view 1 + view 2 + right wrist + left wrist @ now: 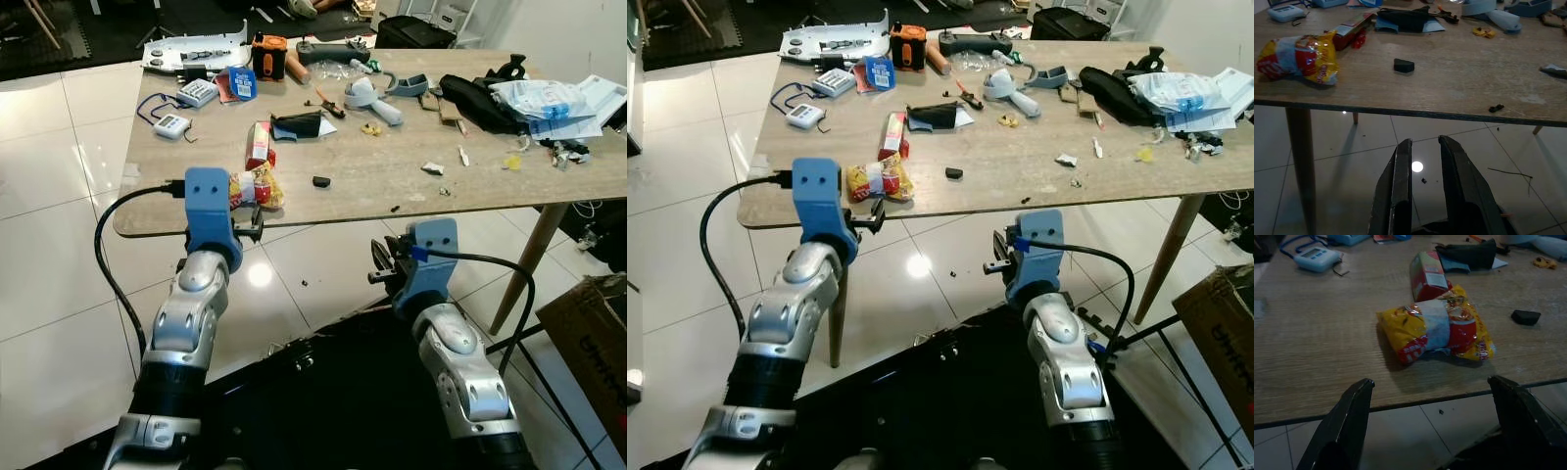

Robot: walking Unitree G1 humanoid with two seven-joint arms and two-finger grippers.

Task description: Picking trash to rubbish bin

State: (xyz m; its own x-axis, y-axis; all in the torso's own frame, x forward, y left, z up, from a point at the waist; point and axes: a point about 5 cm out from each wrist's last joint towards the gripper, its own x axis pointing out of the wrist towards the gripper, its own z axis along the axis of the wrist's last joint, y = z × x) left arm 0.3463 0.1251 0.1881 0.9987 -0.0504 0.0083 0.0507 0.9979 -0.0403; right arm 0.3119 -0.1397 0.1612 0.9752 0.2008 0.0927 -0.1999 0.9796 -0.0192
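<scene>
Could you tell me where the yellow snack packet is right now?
The yellow snack packet lies near the table's front edge, just ahead of the open left gripper, touching the red carton behind it.

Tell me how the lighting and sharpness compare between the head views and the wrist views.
Left eye view: bright and sharp, with a glare spot on the floor tile below the table. Left wrist view: dim; the yellow snack bag is slightly soft and casts a shadow toward the table edge. Right wrist view: also dark, with a lamp reflection on the tile between the right end effector fingers.
</scene>
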